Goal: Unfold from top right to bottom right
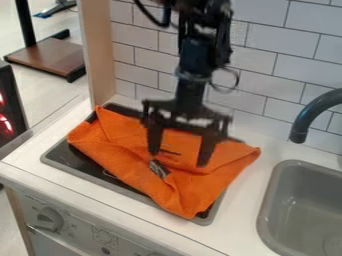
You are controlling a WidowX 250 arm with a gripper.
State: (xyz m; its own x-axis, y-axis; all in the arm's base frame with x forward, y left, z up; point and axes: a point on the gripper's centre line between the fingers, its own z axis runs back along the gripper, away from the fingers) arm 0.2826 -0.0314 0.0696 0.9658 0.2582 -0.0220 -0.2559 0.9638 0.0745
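black two-finger gripper (178, 158): wide open, nothing held that i can see; pointing down, probably to catch a fold.
folded orange cloth (133, 167): below the gripper, over the black stove top (75, 161).
white tiled wall (270, 65): behind the gripper, may limit its path.
grey sink (266, 212): beside the cloth, apart from the gripper.

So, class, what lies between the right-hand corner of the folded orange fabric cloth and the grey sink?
In the camera view, a strip of smooth white countertop separates that corner of the orange cloth from the grey sink.
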